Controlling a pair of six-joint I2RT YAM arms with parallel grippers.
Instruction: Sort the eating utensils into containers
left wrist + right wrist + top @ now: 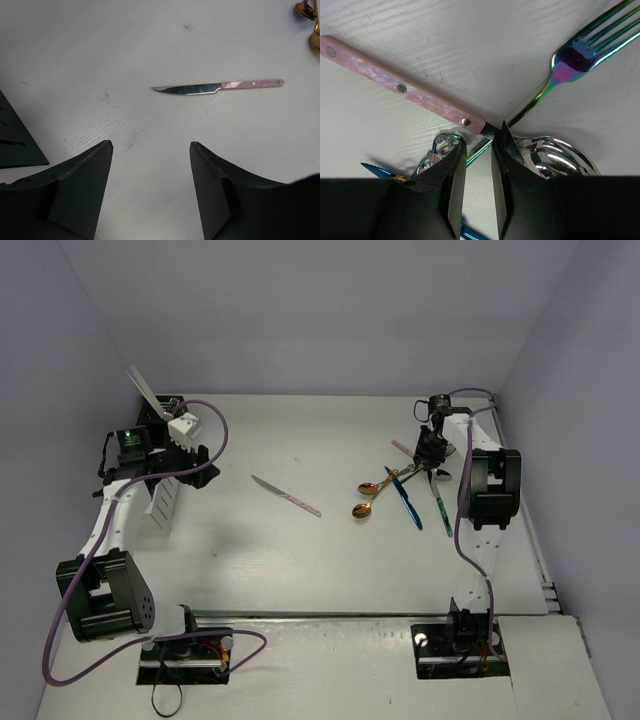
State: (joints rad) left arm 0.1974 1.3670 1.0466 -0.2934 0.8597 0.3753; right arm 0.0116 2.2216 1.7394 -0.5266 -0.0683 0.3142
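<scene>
The pink-handled table knife [218,86] lies alone on the white bench [300,570], well apart from both arms and roughly midway between them. In the top view its long axis runs diagonally, with the blade tip toward the far left and the handle toward the near right. In the left wrist view it lies almost level, tip to the left.

The left gripper [150,146] has its jaws wide apart with nothing between them, facing the knife from a distance. Beside that arm stands a white slatted caddy [163,502]. Farther back, thin pale sticks [142,388] lean up and to the left out of a black slatted caddy [166,410], which the arm and a white slotted block [186,427] partly cover, so its outline is hard to separate. A black slotted corner [15,135] is cut off at the left edge of the wrist view.

The rest of the cutlery is clustered on the right of the bench.

- **Pink-handled spoon:** the right gripper [481,134] is down over it. The handle [402,89] runs from upper left to the centre, and the silver bowl [555,157] is half hidden under the right finger. The jaws are close together, straddling the neck. Whether they pinch it I cannot tell.
- **Iridescent fork:** the fork [580,50] points its tines to the upper right, and its stem crosses beneath the jaws.
- **Ornate iridescent handle end:** this piece [437,150] shows only in part, by the left finger.
- **Gold spoons:** two of them [365,498] lie on the left side of the cluster.
- **Blue-handled piece:** it [405,497] lies just to the right of the gold spoons.
</scene>
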